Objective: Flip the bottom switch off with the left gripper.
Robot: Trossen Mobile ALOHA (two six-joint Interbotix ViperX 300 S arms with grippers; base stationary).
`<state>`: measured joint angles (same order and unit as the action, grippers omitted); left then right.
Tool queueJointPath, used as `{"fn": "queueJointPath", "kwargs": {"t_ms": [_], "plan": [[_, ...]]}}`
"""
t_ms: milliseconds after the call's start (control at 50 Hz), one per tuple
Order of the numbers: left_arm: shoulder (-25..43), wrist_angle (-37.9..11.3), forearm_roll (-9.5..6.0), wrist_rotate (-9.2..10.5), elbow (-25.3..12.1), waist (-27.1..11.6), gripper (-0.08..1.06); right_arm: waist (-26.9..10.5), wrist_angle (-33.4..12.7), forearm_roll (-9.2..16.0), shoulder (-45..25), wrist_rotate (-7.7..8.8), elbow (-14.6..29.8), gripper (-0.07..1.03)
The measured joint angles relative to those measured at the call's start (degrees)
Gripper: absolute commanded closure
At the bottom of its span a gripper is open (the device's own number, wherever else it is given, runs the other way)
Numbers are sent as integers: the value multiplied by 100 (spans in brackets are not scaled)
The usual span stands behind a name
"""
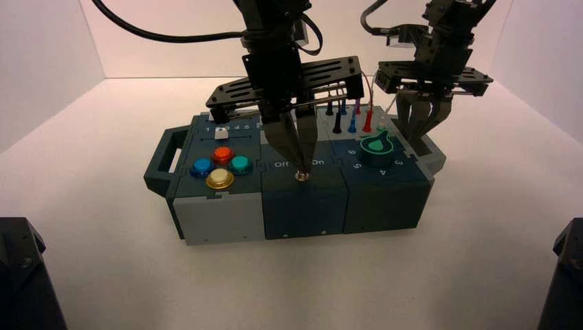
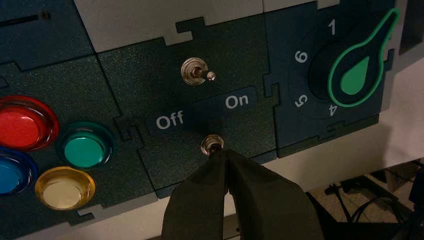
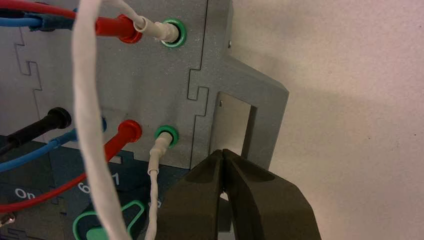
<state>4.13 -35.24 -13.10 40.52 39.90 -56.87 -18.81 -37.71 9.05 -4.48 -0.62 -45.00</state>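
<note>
The bottom switch is a small silver-collared toggle on the dark middle panel, just below the white lettering "Off" and "On". My left gripper is shut, and its two wedge fingers meet in a point that touches the switch's short metal lever. Which way the lever leans is hidden by the tips. From above, the left gripper stands upright over the switch near the box's front. My right gripper is shut and hangs idle over the box's right end.
The twin toggle without lettering has its lever toward the "On" side. A green-edged knob sits beside the switches. Red, green, yellow and blue buttons lie on the other side. Plugged wires and the grey handle are near the right gripper.
</note>
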Motion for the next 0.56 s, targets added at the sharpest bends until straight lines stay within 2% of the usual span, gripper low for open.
{"fn": "queueJointPath", "kwargs": {"t_ms": [260, 560], "plan": [[-35, 18, 26, -70, -62, 0, 101, 0, -9, 0, 0, 0, 9, 98], [-413, 202, 44, -79, -176, 26, 101, 9, 0, -9, 88, 9, -35, 98]]}}
